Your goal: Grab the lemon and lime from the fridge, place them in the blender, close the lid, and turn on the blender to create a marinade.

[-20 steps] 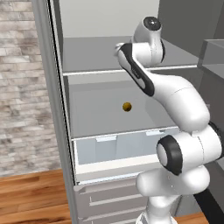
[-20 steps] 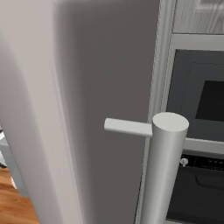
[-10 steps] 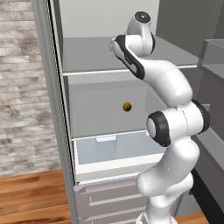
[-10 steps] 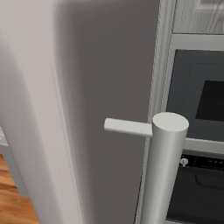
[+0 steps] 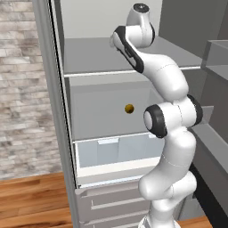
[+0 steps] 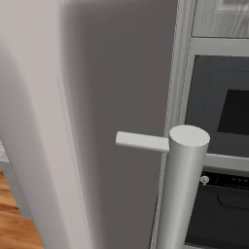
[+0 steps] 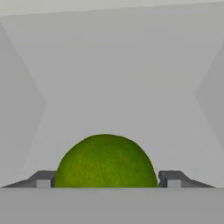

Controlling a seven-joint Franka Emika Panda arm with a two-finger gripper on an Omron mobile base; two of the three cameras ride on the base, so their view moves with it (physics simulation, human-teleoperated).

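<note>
In the hand view the lime (image 7: 105,162), round and green, sits right in front of the camera on a pale grey fridge shelf. My gripper (image 7: 105,179) is open around it, one dark fingertip (image 7: 43,178) at its left side and one at its right, both very close to its skin. I cannot tell whether they touch it. In the left base view the arm reaches up into the fridge (image 5: 89,58) at the upper shelf. The lemon (image 5: 129,108) rests on the shelf below, toward the back. The blender and the lid are out of view.
The translucent drawers (image 5: 116,149) sit under the lemon's shelf, with grey drawer fronts (image 5: 111,200) below. The open fridge door (image 6: 97,121) and its round handle (image 6: 182,194) stand close in the right base view, with a dark oven (image 6: 223,146) behind.
The arm has straightened upward and reached further into the upper shelf. The lemon has not moved.
</note>
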